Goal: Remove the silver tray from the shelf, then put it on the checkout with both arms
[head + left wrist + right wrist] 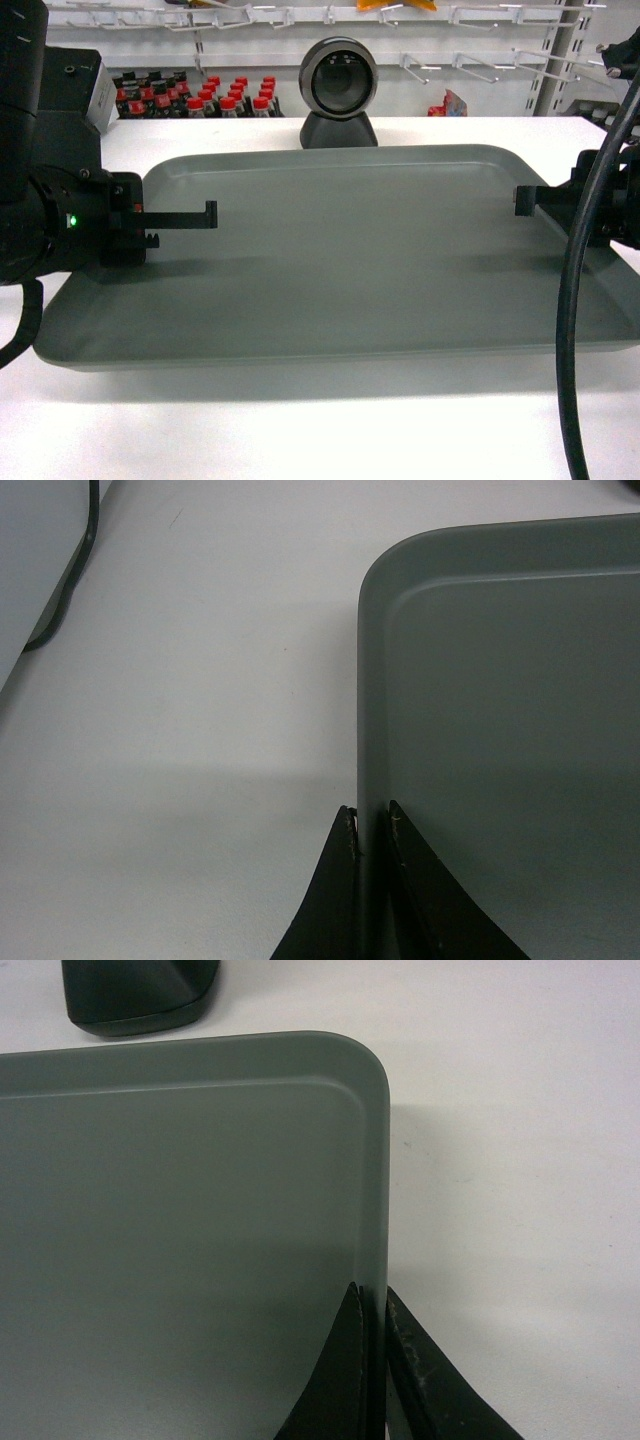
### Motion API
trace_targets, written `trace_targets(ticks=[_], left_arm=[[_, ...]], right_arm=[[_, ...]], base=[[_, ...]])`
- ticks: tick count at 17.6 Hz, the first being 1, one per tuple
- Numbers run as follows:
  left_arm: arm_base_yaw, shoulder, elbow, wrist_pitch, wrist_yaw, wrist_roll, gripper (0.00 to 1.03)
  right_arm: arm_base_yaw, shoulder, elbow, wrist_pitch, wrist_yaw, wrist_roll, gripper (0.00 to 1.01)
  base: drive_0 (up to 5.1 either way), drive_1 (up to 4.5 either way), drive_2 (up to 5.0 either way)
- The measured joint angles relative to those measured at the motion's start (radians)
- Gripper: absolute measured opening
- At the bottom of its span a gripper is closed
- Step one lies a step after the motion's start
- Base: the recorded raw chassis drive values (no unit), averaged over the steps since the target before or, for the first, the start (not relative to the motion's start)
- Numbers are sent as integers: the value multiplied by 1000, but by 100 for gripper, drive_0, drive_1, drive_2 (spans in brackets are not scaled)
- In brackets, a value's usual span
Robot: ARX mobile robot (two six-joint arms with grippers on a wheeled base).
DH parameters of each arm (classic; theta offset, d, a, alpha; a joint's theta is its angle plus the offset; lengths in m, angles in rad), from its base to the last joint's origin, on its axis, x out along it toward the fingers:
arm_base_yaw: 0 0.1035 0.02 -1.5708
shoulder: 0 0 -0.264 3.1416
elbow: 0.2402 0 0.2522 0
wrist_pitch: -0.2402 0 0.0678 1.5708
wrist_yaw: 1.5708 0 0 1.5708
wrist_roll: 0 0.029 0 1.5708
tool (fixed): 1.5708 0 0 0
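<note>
There was one matte grey-green rectangular tray (340, 260), one round grey-black scanner (339, 92), two black grippers, and many red-capped dark bottles (215, 98), too small to count.

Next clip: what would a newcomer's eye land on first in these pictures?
The large matte grey-green rectangular tray dominates, held just above the plain white checkout tabletop. The black left tool and black right tool each straddle the rim on opposite short sides, one finger inside and one outside. Just behind the tray's far edge, at centre, stands a round grey-black scanner-like device.
</note>
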Motion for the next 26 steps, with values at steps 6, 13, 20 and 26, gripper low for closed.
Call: trace_targets(ticks=[6, 13, 20, 26], left_arm=[[15, 70, 9, 35, 3, 74, 4], [12, 96, 15, 32, -1, 89, 4], [11, 104, 27, 11, -60, 104, 65], [-18, 81, 27, 3, 6, 66, 98]], right_arm=[[47, 53, 41, -113, 104, 38, 3], [63, 70, 45, -114, 145, 43, 3], [88, 79, 42, -94, 122, -19, 59], [80, 79, 39, -87, 109, -24, 98]], base=[[0, 0, 0], [0, 0, 0], [0, 0, 0], [0, 0, 0]])
